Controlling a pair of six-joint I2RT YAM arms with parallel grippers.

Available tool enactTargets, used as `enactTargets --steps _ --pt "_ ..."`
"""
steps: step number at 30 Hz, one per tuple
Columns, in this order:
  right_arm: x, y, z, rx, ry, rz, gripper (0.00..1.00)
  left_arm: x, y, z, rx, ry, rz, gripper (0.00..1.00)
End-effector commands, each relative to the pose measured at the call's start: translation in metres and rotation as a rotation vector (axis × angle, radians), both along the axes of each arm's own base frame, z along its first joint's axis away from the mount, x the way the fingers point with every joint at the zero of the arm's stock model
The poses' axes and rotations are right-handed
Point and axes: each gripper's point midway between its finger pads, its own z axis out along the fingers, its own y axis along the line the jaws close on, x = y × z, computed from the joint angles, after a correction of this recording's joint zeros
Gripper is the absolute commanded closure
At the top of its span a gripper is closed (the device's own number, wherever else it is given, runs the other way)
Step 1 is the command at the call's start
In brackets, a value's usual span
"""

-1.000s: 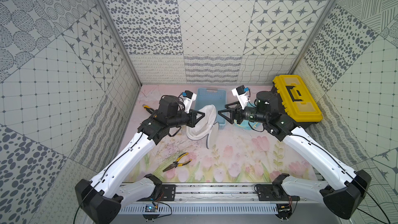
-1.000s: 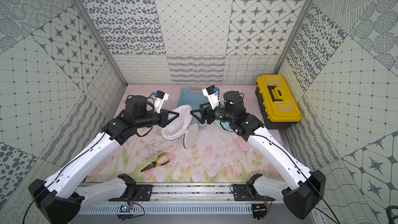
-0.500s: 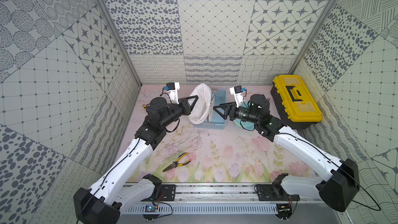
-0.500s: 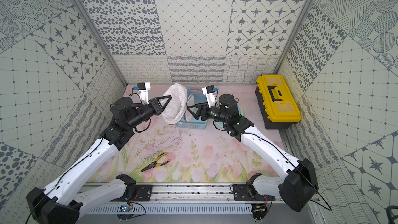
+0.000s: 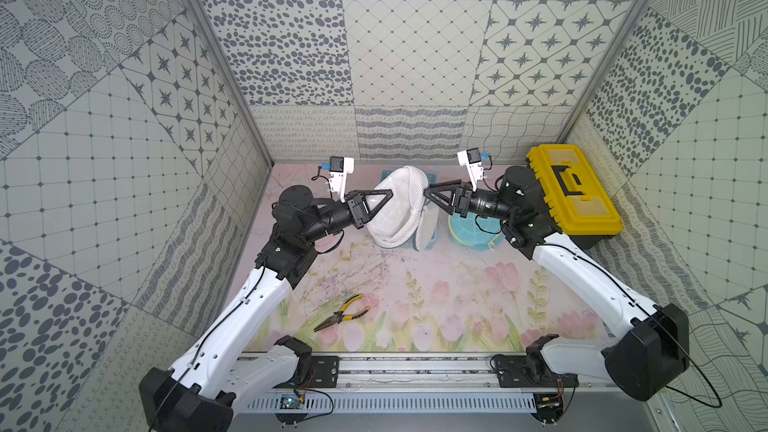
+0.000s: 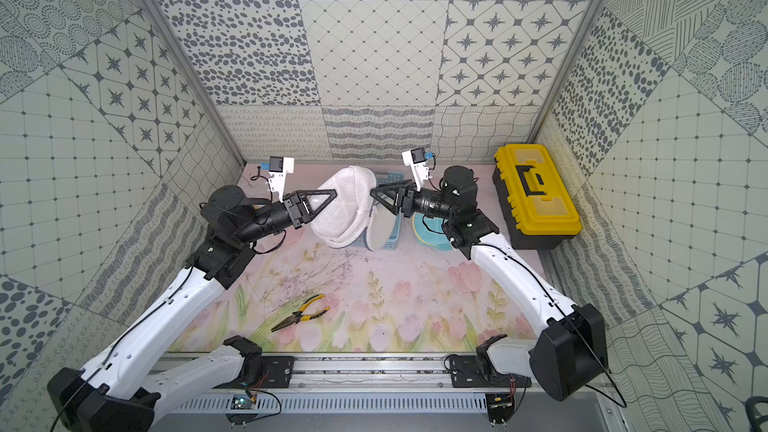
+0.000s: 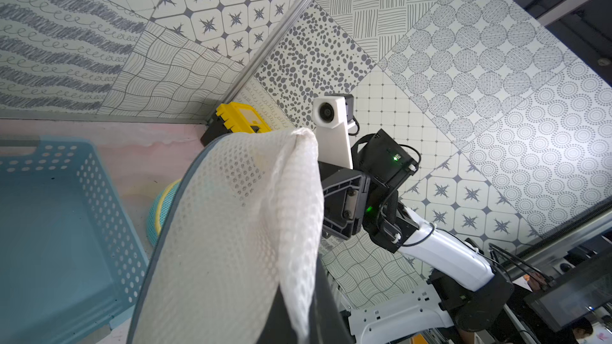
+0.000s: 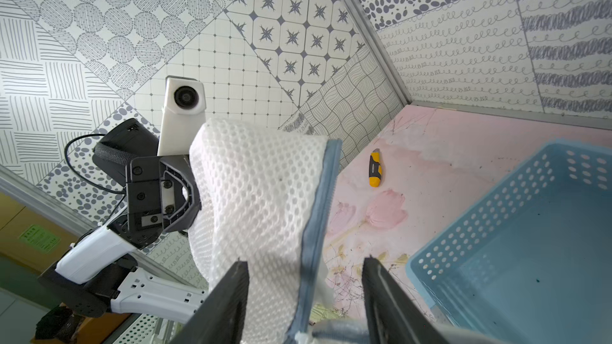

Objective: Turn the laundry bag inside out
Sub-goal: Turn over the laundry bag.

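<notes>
In both top views the bag (image 5: 400, 205) hangs lifted over the basket (image 5: 430, 233), long axis near upright, sagging downward; left gripper (image 5: 388, 194) clamped on its left edge; right gripper (image 5: 427, 194) at its right edge. Left wrist view: mesh pinched tight. Right wrist view: right fingers (image 8: 228, 296) apart, straddling the zipper edge (image 8: 318, 213), not closed.

No legible text, brand, number or sign anywhere; only a green label (image 8: 39, 238) on a cardboard box, beyond the left arm, print too blurred to read.
</notes>
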Motion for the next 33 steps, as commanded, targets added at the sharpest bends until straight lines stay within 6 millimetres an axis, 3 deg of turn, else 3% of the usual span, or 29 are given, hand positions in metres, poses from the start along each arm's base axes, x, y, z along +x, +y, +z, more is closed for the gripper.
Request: enactTargets --steps 1,4,8,11,14,20,25,29,33 --pt "-0.003 0.004 0.02 0.04 -0.052 0.037 0.46 -0.021 -0.007 0.02 -0.032 -0.093 -0.132 1.0" --pt "-0.003 0.004 0.021 0.042 -0.053 0.028 0.56 -0.02 -0.007 0.018 -0.024 -0.086 -0.125 1.0" --pt "0.001 -0.001 0.022 0.034 -0.052 -0.021 0.9 -0.02 -0.008 0.014 -0.013 -0.078 -0.129 1.0" --pt "0.003 -0.005 0.025 0.033 -0.06 -0.055 1.0 -0.022 -0.007 0.015 -0.006 -0.082 -0.127 1.0" --pt "0.01 -0.01 0.024 0.033 -0.036 -0.112 1.0 -0.026 -0.006 0.02 -0.032 -0.085 -0.138 1.0" --pt "0.041 -0.016 -0.035 -0.125 0.15 -0.256 1.0 -0.031 0.007 0.067 -0.259 -0.154 -0.108 1.0" --pt "0.029 0.011 -0.087 -0.23 0.217 -0.188 1.0 -0.021 0.023 0.099 -0.454 -0.183 -0.047 1.0" --pt "0.031 0.0 -0.128 -0.308 0.263 -0.253 1.0 -0.008 0.039 0.108 -0.638 -0.118 -0.053 1.0" --pt "0.044 -0.03 -0.158 -0.44 0.277 -0.427 1.0 0.022 0.051 0.098 -0.862 0.087 -0.114 1.0"
